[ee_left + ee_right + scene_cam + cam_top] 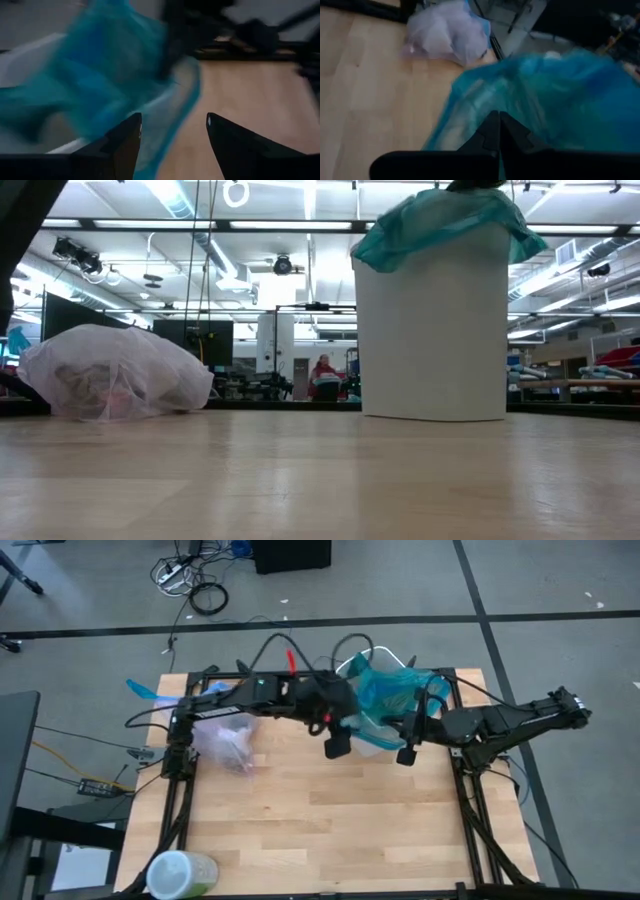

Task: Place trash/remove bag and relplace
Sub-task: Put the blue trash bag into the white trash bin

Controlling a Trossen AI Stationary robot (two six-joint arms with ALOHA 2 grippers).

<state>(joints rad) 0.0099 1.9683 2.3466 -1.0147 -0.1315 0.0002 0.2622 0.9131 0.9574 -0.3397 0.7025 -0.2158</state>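
Looking down, we saw our left gripper [337,745] with its 2 fingers part open, holding nothing, just beside the white bin [372,736]. Our right gripper [407,753] was pinched tight on the other side of the bin; we could not tell if it held any plastic. A teal bag [388,690] sat loose and crooked over the bin's rim. The full pink bag [226,739], with trash inside, lay on the table [330,820], well apart from the bin. We thought the teal bag could slip off or fall inside, because it was not tucked all around. A hard pull could tip the bin.
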